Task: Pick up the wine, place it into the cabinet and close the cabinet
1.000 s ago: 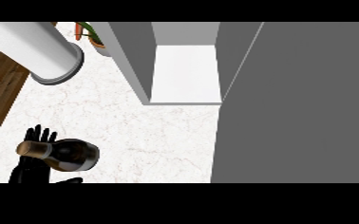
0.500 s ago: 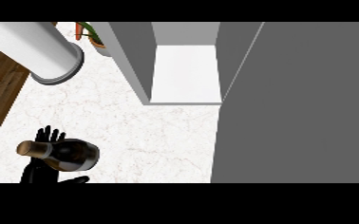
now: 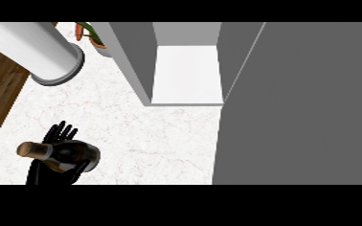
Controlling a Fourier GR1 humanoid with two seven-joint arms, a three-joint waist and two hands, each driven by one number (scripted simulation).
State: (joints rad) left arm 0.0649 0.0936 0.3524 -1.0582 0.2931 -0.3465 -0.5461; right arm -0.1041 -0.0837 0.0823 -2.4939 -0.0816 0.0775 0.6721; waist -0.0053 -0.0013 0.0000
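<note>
In the head view, the left hand (image 3: 47, 174) at the lower left is open round the dark wine bottle (image 3: 71, 155), its fingers (image 3: 60, 133) fanned out behind the bottle and the thumb across its near side, over the marble counter (image 3: 148, 134) and well apart from the open cabinet (image 3: 187, 76)

White marble counter (image 3: 141, 134); wood floor (image 3: 10, 84) left; white cylinder (image 3: 39, 50); potted plant (image 3: 92, 36) behind.

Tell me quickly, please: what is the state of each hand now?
Left hand: open around the wine bottle, above the counter at the view's lower left.
Right hand: not in view, so its state cannot be told.
</note>
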